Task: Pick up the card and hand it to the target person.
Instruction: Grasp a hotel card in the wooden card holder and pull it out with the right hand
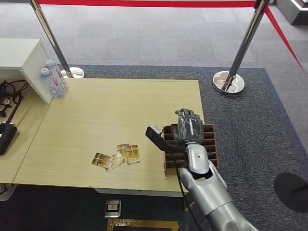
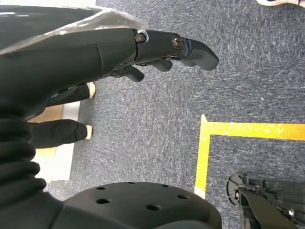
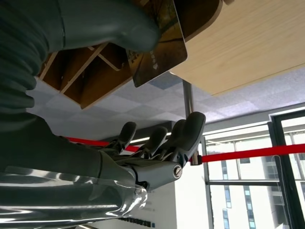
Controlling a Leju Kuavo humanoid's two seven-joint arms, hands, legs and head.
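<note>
My right hand (image 1: 188,126) hovers over a brown slotted card box (image 1: 211,144) at the table's right edge. In the right wrist view a dark card with a gold pattern (image 3: 158,45) sticks out of the box (image 3: 90,81), and my thick thumb lies against its face. The other fingers (image 3: 169,140) curl well apart from the thumb, off the card. Several similar cards (image 1: 117,156) lie loose on the wooden table (image 1: 109,110), to the left of the box. My left hand (image 2: 144,47) hangs over grey carpet with its fingers stretched out, holding nothing.
Water bottles (image 1: 54,79) and a white cabinet (image 1: 19,57) stand at the table's far left, with black cables (image 1: 9,106) beside them. Chrome posts with a red rope stand beyond the table, one base (image 1: 228,82) at the far right. Yellow tape (image 2: 251,130) marks the carpet.
</note>
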